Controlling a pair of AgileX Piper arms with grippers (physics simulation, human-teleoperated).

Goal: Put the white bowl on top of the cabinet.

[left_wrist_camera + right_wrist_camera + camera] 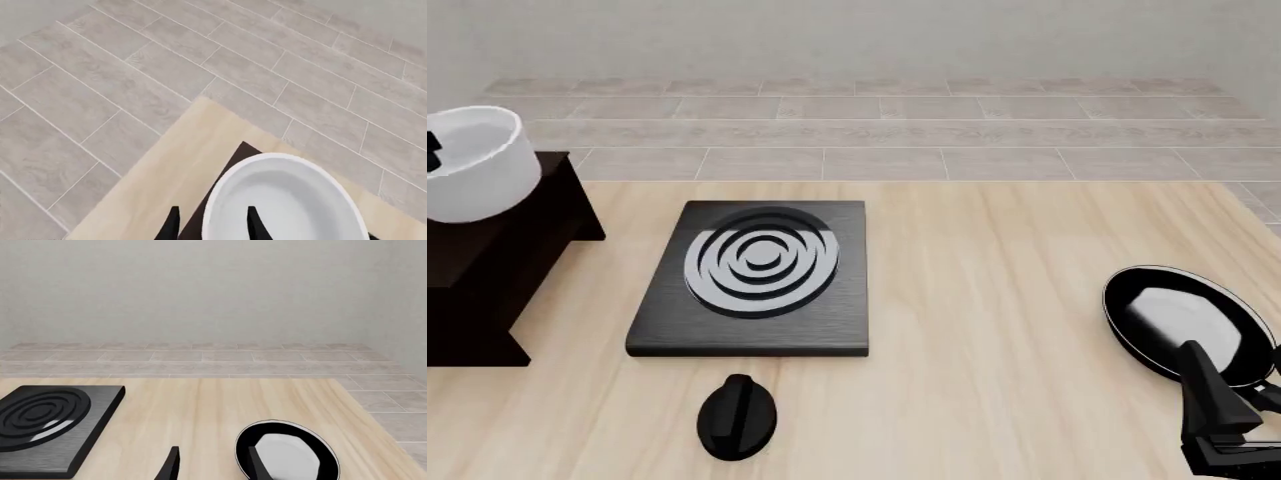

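Note:
The white bowl (474, 165) sits on the flat top of the dark cabinet (494, 260) at the table's far left. In the left wrist view the bowl (287, 200) fills the lower part, with a corner of the cabinet (237, 152) under it. My left gripper (212, 210) is open and straddles the bowl's left wall, one finger (252, 222) inside and one outside with a gap to the wall. In the front view only a dark bit of the left gripper (431, 150) shows at the left edge. My right gripper (212, 457) is open and empty, low at the front right (1208, 375).
A black slab with white concentric rings (754, 275) lies left of centre; it also shows in the right wrist view (47, 420). A shallow black pan with a white patch (1188, 320) lies beside my right gripper. A black oval knob-like object (738, 415) lies in front of the slab.

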